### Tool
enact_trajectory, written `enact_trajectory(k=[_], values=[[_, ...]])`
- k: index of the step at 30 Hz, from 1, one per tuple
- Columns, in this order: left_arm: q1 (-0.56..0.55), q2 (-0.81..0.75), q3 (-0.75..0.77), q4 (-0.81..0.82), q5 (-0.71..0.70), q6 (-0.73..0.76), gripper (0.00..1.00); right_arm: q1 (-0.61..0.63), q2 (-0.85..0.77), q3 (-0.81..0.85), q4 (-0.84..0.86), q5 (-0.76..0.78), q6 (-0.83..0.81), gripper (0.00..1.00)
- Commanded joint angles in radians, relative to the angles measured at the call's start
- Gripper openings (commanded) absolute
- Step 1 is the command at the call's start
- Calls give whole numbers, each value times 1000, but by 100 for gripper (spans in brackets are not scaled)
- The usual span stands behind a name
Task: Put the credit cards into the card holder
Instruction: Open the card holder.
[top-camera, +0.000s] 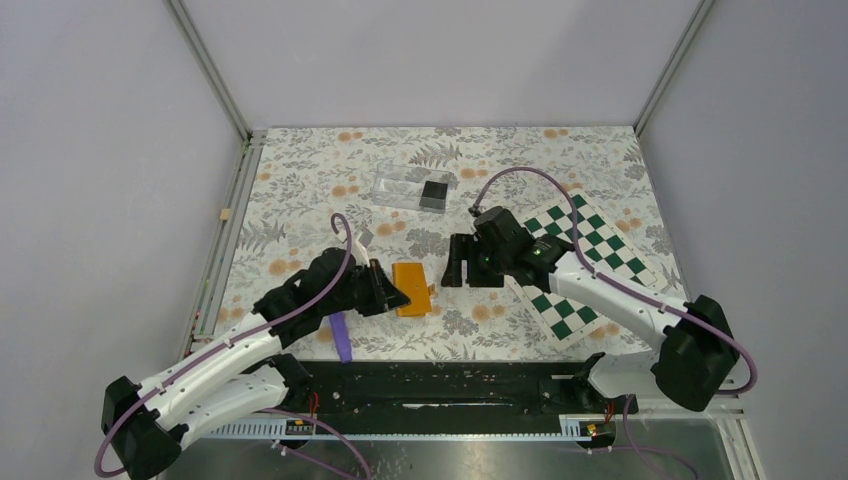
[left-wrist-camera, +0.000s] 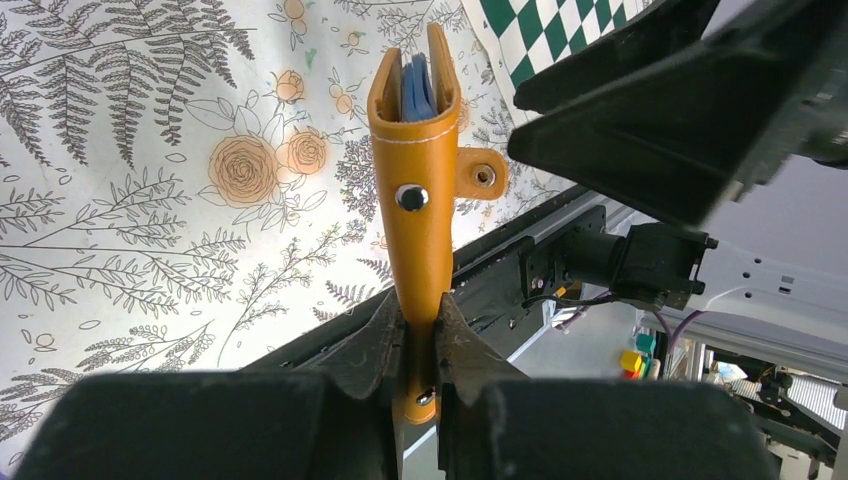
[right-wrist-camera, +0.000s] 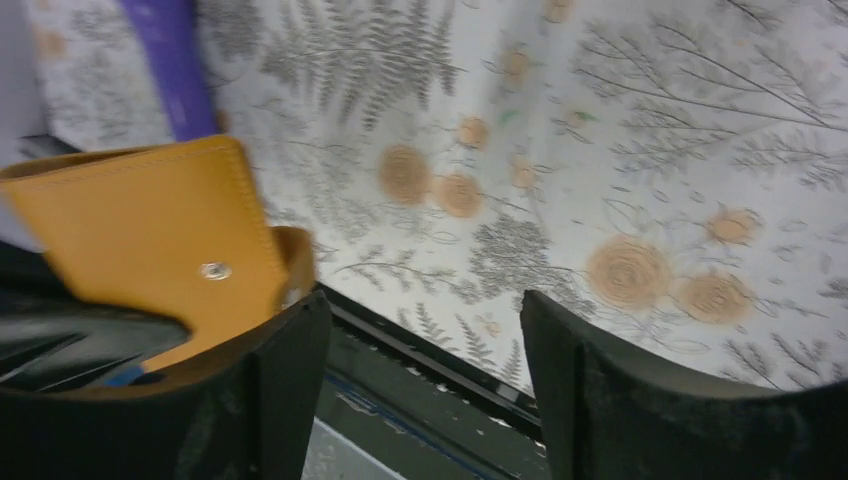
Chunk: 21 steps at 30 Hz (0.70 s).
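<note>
My left jaws clamp the card holder's (left-wrist-camera: 415, 170) near end, its mouth toward my open, empty right jaws; the credit card (top-camera: 435, 190) sits farther off in the clear box (top-camera: 400, 187), nearer that arm.

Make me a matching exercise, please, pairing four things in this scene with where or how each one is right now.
Things:
1. wallet
2. black card
3. checkered board
4. right gripper

States:
A. open, holding nothing
B. pinched by the left gripper
C. at the clear box
D. lying beneath the right arm

Pairs: 1-B, 2-C, 3-D, 4-A.
</note>
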Motion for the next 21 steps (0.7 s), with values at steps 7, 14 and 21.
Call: enact_trajectory(k=[7,14,21], values=[[0,-3,-1,88,34,-22,0,18,67,66,161,-262,24,76],[-2,-10,-1,86,35,-19,0,29,125,91,120,-254,19,36],[0,-6,0,79,32,-15,0,29,111,79,170,-305,36,12]])
